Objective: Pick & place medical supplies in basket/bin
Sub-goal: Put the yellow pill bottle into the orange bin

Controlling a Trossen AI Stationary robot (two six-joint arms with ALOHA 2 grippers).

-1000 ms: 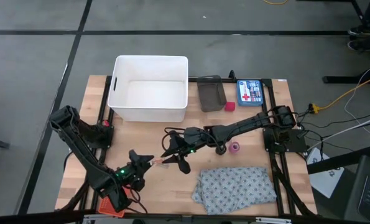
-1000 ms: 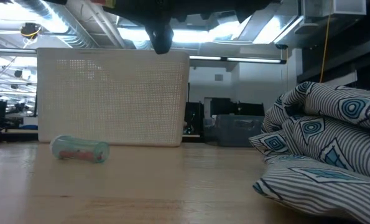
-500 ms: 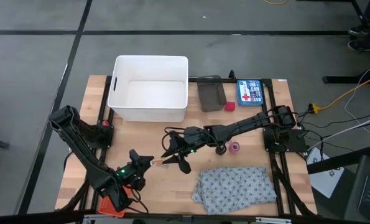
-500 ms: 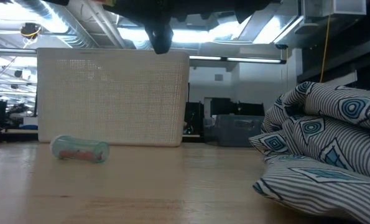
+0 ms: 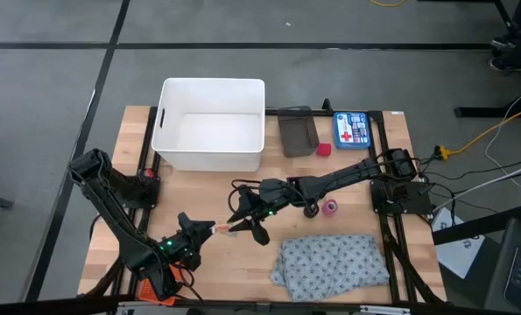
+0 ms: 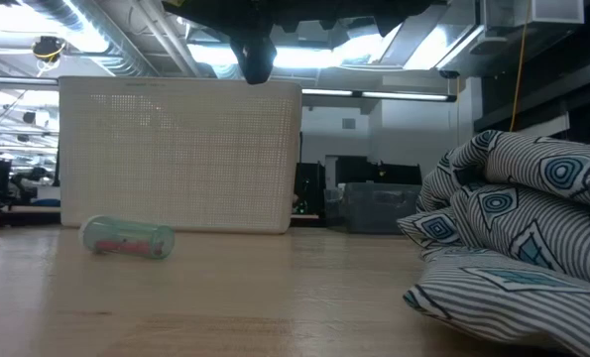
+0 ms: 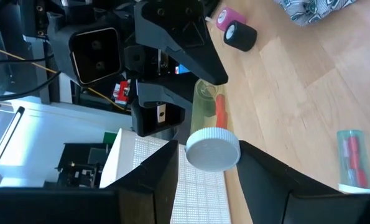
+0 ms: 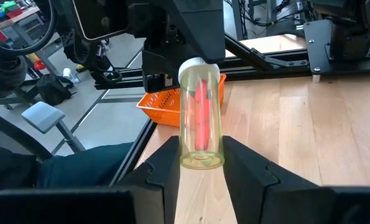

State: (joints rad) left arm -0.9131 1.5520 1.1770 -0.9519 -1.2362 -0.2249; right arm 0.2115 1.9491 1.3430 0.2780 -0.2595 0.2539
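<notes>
A clear tube with a red piece inside and a white cap hangs level above the table's middle, between my two grippers. My left gripper comes from the near left and is part open around the cap end. My right gripper reaches in from the right and is shut on the other end. A pink roll and a dark roll lie by the right arm. A red block lies at the back. The grey dotted cloth lies near right. The orange basket shows mostly hidden under my left arm. My left gripper has the tube's white cap between its two part-open fingers. The fingers come level from the table's left, along the tube. The tube is lifted clear of the table. My right gripper pinches the tube's clear body near its closed end between its two fingers. The fingers come level from the table's right, along the tube. The capped end points away toward the left gripper.
A white tub stands at the back left. A dark tray and a blue first-aid box lie at the back right. A second clear tube lies on the table; it also shows in the left wrist view.
My left arm has shifted a little toward the table's left and near edges. The tube and my right gripper have stayed where they were.
</notes>
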